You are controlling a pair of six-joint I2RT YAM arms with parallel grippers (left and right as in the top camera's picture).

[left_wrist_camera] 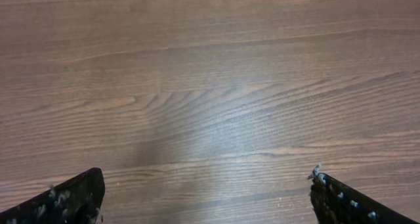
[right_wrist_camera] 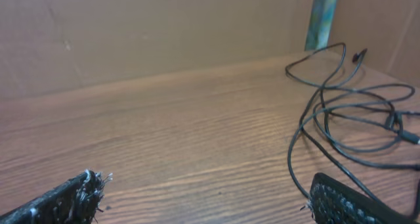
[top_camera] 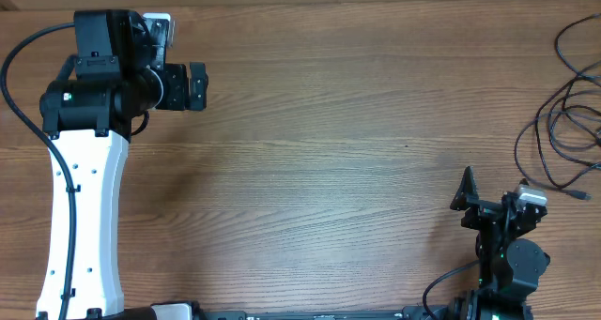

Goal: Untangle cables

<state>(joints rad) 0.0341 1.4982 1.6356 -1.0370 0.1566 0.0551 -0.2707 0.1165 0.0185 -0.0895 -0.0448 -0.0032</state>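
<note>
Thin black cables w/ small plug ends (top_camera: 549, 109) (right_wrist_camera: 341, 106) lay in loose overlapping loops at the far right edge of the brown wood-grain surface (top_camera: 329, 170), some strands running out of the overhead view. The centre and left of the surface gave wide open room.

The left arm's white link (top_camera: 84, 217) reached from the near edge up to the far left corner. The left gripper (top_camera: 195, 86) (left_wrist_camera: 207, 201) pointed twd the middle, jaws spread wide, nothing betw. them, well apart from the cables.

The right arm sat folded at the near right edge. The right gripper (top_camera: 493, 203) (right_wrist_camera: 203, 201) was also spread wide and held nothing. The cables lay near it, ahead and to its right. One strand ran close by its right finger (right_wrist_camera: 354, 201); contact couldn't be told.
</note>
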